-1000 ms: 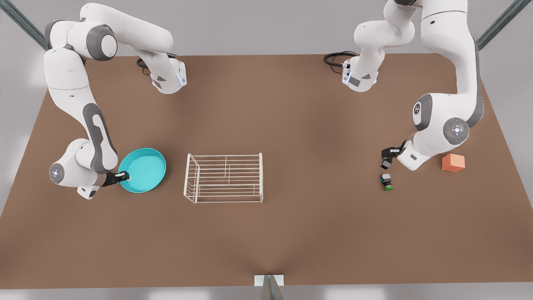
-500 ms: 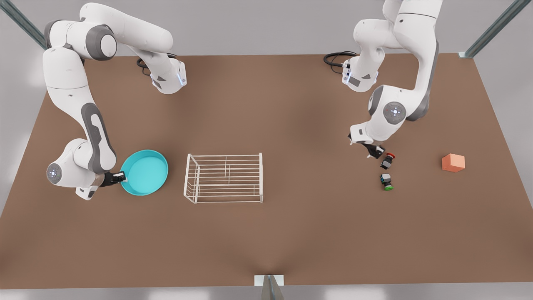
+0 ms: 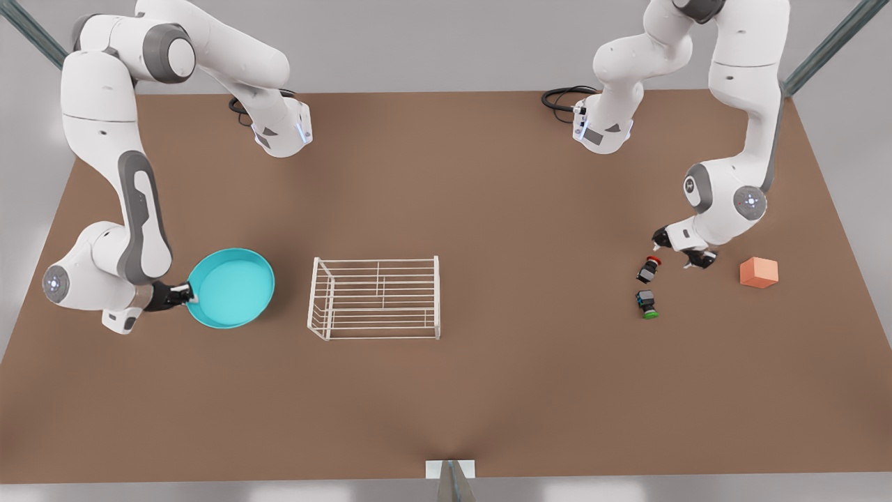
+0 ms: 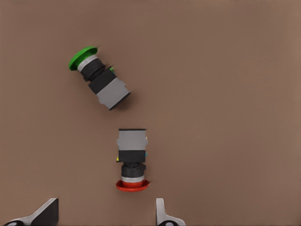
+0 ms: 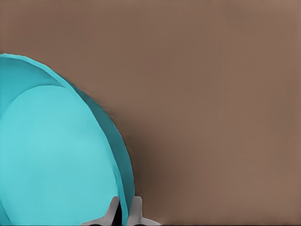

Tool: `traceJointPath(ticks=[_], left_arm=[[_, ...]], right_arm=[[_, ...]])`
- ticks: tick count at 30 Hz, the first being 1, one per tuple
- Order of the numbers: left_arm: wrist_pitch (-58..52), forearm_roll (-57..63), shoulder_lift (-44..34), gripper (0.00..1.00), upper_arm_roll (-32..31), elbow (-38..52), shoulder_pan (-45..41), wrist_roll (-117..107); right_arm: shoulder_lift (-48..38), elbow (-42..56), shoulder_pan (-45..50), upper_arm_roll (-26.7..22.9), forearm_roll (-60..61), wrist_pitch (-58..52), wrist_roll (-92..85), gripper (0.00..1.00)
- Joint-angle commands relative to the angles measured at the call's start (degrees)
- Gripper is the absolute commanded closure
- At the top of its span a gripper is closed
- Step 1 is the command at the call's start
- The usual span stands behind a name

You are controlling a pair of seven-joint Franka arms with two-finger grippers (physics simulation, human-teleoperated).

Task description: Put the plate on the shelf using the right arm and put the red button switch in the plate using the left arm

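Front view: over the last second the right gripper (image 3: pixel 189 295), its fingers (image 5: pixel 113 213) pinched on the rim of the plate (image 3: pixel 233 287), has drawn that smooth turquoise dish slightly away from the white wire shelf (image 3: pixel 376 298), which suggests the lift is only beginning. The left gripper (image 3: pixel 679 249) has swung back over the red button switch (image 3: pixel 649 268), fingers wide apart and empty, so a grasp looks near. The switch lies on its side on the matte brown bench (image 3: pixel 488 390), boxy grey-black body and round red cap, just beside the green-capped switch (image 3: pixel 647 304) and near the orange cube (image 3: pixel 759 272).
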Motion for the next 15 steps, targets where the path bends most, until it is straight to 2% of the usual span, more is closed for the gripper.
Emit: traceJointPath(ticks=[1,5,7,12,15], left_arm=[[6.88,0.07,0.21,0.0,0.02,-0.33,0.56,8.94],[11.09,-0.37,0.47,0.0,0.2,-5.16,1.44,7.19],[18.13,-0.37,3.02,0.0,0.2,-7.8,1.18,5.69],[21.38,0.33,3.37,0.0,0.46,-8.6,1.44,5.78],[29.99,-0.28,9.79,0.0,0.55,-8.95,2.14,4.55]], right_arm=[[-1.08,1.21,-0.04,0.19,1.12,-9.17,-1.19,0.82],[-4.24,3.32,0.05,1.24,2.52,-16.73,-1.1,0.82],[-6.0,3.76,0.31,3.62,4.19,-18.22,-0.66,0.82],[-6.7,7.45,0.84,9.41,6.39,-21.48,-0.13,0.82],[-6.88,7.45,5.85,9.59,8.59,-20.77,1.8,0.82]])
